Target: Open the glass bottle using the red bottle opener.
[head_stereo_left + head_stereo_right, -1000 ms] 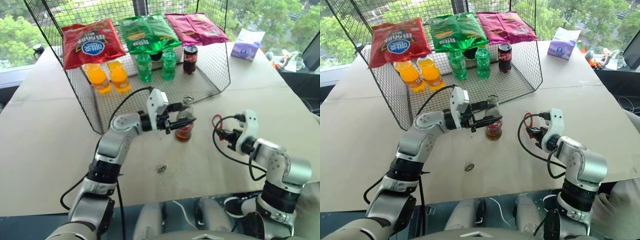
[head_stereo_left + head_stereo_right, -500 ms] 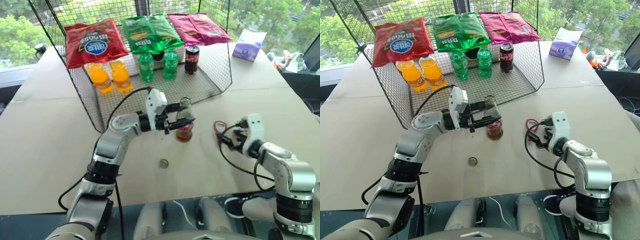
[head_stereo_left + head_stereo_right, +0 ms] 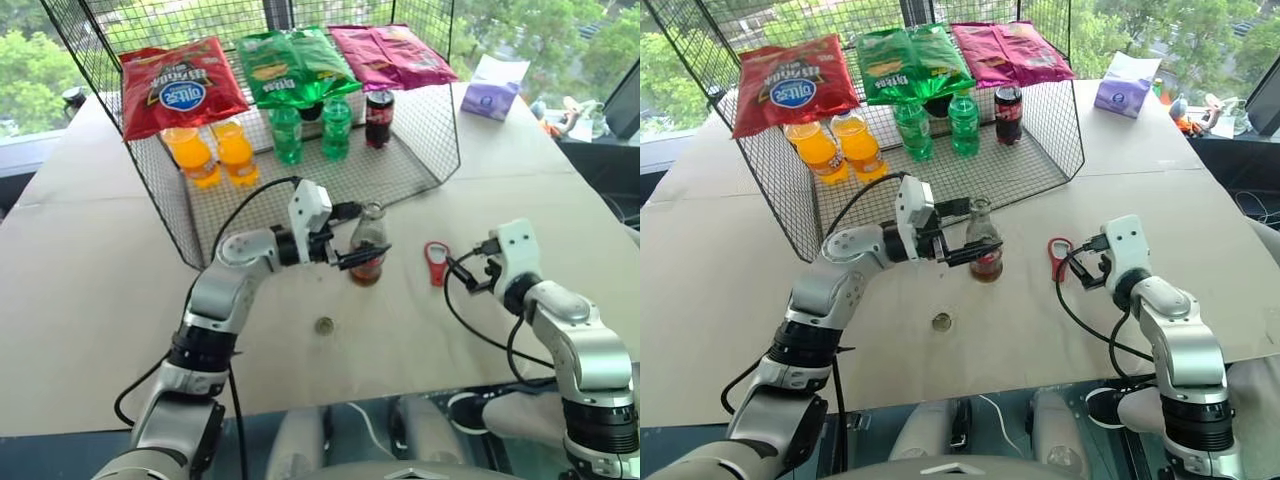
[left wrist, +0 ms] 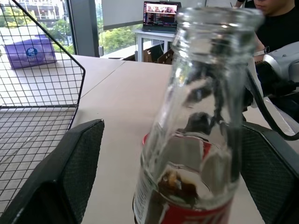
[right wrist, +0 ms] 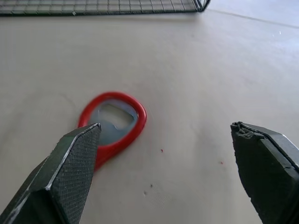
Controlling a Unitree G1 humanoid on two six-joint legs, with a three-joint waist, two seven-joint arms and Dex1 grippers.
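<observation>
Broad tan table (image 3: 90, 300), a black wire-mesh cage (image 3: 420, 150) at its far side holding crinkly chip bags and plastic bottles. Just in front of the cage stands the glass bottle (image 3: 368, 250), clear and contoured, mouth uncapped, dark cola low inside; the left gripper (image 3: 358, 238) brackets it, textured black fingers (image 4: 70, 172) spread clear of the glass. The right gripper (image 5: 163, 175) gapes wide over the red bottle opener (image 3: 436, 262), lying flat, released. A small round metal cap (image 3: 324, 324) rests nearer us.

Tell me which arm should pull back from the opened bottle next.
Left. Its open left gripper brackets the glass bottle, cap off. The right gripper is open beside the red bottle opener lying on the table.
</observation>
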